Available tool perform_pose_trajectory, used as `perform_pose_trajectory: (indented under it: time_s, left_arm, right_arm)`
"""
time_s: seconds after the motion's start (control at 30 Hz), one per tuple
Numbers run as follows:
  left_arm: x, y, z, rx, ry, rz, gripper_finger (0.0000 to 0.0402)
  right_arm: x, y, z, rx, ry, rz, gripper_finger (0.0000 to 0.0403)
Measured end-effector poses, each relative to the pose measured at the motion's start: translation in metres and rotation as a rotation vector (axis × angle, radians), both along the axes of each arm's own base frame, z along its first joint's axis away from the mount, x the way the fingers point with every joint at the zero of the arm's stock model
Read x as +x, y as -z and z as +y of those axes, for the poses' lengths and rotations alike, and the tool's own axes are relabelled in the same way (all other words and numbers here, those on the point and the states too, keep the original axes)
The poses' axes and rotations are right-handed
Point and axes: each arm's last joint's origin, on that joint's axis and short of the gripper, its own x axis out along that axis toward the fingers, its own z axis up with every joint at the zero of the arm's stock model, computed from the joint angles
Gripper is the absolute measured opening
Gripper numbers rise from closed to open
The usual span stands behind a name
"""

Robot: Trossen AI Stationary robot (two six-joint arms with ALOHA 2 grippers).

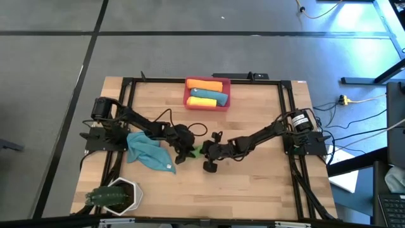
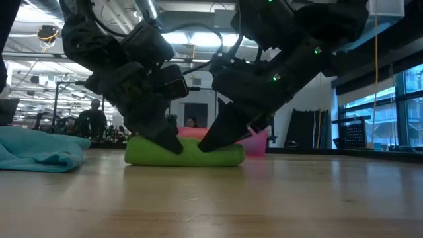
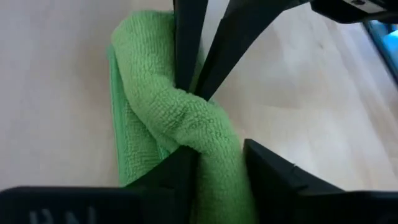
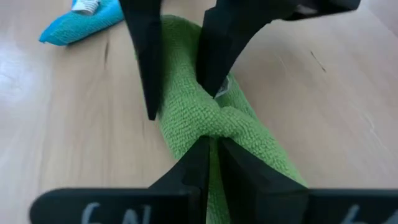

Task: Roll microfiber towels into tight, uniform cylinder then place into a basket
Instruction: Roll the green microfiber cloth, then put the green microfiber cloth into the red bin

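Left gripper stood near the middle of the table with its 2 fingers apart, straddling one end of the green towel. In the right wrist view, one of its fingers came down just beside the roll onto the wood, and the other pressed down into the cloth from above. In its own wrist view the left gripper showed green cloth filling the gap between its fingers.

Facing it from the opposite side, the right gripper was clamped on the same towel. Its fingers were drawn nearly together and pinched a raised fold of green cloth, which bunched up between them.

Seen level across the table, the green towel lay flat on the wood as a short thick roll, with both grippers reaching down onto its top and their tips close to each other. It was not in the basket, which sat well apart at the far edge of the table. That red-pink bin held 3 rolled towels side by side: an orange roll, a teal roll and a yellow roll.

1 loose teal towel lay crumpled and unrolled under the left arm, just beside the left gripper. At the near left corner stood a white pot with a green plant.
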Motion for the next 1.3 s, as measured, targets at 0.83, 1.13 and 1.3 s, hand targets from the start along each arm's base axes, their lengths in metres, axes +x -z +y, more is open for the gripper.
perform_pose_trajectory:
  time_s: [0.83, 1.13, 1.3]
  left_arm:
    - [-0.017, -0.052, -0.046, 0.529, 0.032, -0.101, 0.0236]
    - [-0.013, -0.040, -0.079, 0.851, 0.032, 0.002, 0.0235]
    - [-0.002, -0.026, -0.083, 0.912, 0.071, 0.061, 0.0245]
  right_arm:
    - [0.001, 0.008, -0.010, 0.084, 0.016, 0.044, 0.0042]
    - [0.002, 0.009, -0.021, 0.162, 0.032, 0.051, 0.0042]
    - [0.004, 0.008, -0.027, 0.199, 0.030, 0.052, 0.0042]
